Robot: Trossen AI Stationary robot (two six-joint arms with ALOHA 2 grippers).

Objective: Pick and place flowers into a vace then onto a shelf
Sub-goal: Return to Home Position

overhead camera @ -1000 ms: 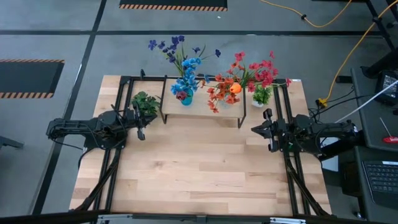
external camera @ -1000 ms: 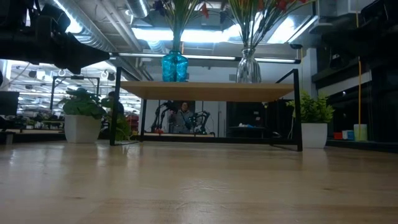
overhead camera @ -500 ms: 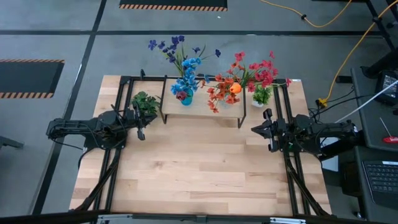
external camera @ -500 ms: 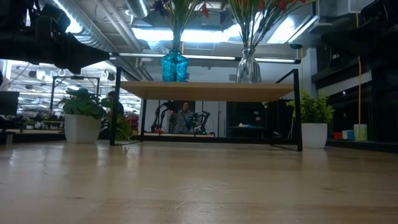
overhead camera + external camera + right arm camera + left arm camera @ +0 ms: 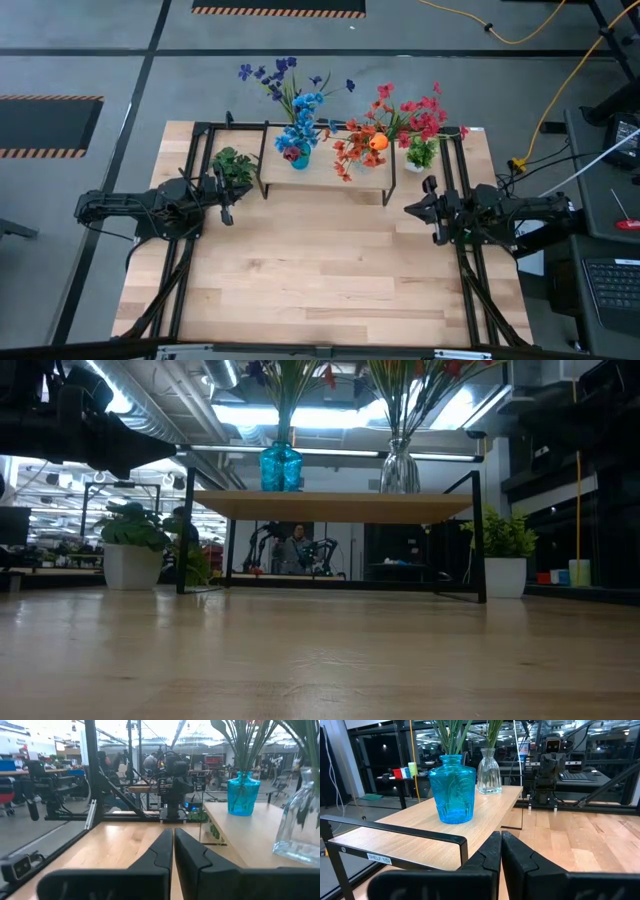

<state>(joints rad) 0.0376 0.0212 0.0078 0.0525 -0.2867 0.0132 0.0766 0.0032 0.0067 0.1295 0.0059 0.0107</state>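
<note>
1. Risk, as we judge it, sits with the two loaded vases. Long sprays make them top-heavy, so an arm clipping a thin black leg of the shelf while folding away could tip one.
2. Our left gripper has its fingers pressed together with nothing between them. It hangs well above the table, with the near end of the shelf just ahead of it. The blue vase is the closest vase to it.
3. Our right gripper is likewise closed and empty. The clear vase stands near it, off to one side, and the blue one stands farther along the plank.
4. The flowers are all in the vases on the shelf. Blue and purple blooms are in the blue vase, and red and orange ones with the orange bud are in the clear vase. We judge the placing finished, with only the arms' retreat left.
5. One potted plant stands just beyond the left gripper's tips. A second potted plant stands ahead of the right gripper, beside the shelf end. We judge these two pots the likeliest things to get brushed. The black frame runs close alongside both arms.
6. A person shows beyond the table, seen under the plank, well apart from both grippers.
</note>
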